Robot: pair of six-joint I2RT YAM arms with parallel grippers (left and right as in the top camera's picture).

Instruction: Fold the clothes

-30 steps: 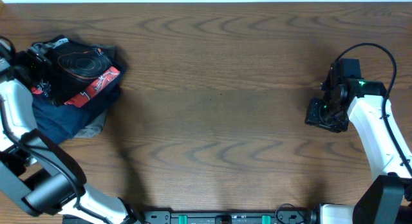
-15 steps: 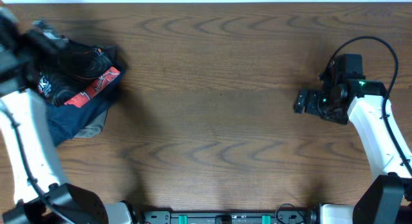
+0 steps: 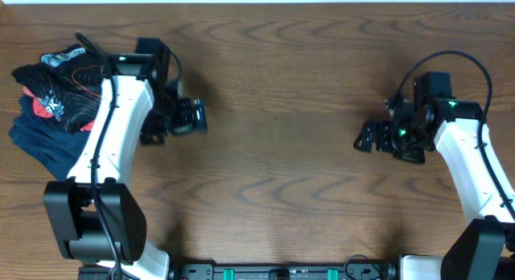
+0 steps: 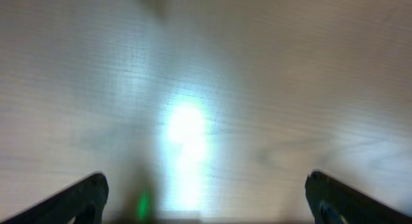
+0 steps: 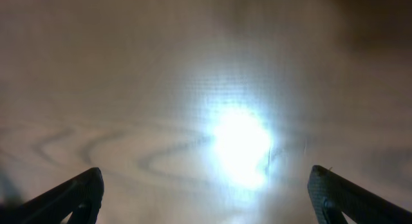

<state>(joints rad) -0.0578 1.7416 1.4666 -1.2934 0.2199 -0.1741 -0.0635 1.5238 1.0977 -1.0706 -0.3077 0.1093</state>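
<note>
Our left hand [image 3: 183, 119] has swung off the black garment [image 3: 64, 77]; it and our right hand [image 3: 368, 137] gape empty. Probably limp, slick: pinch a corner.

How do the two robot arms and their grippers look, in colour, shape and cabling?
The left arm and right arm have white rounded links with black joints. The left gripper and right gripper are black. A thin black cable loops above the right wrist, beside a green light.
</note>
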